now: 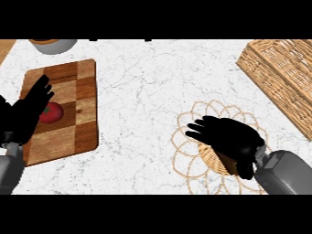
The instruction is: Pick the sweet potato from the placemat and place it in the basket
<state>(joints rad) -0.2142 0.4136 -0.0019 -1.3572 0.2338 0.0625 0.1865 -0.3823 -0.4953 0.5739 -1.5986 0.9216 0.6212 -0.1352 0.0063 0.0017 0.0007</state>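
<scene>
My right hand (229, 139) hovers over the middle of the looped woven placemat (185, 157) at the lower centre, fingers spread and pointing left, thumb apart toward the near edge. The sweet potato does not show; the hand covers the spot where the mat's dense centre lies. The rectangular wicker basket (290, 82) stands at the right, beyond the mat and apart from the hand. My left hand (19, 114) rests open at the left edge, fingers up.
A checkered wooden cutting board (74, 114) lies at the left with a red tomato (52, 112) on it, partly behind my left hand. A grey cup (52, 45) stands at the far left. White marble counter lies between board and mat.
</scene>
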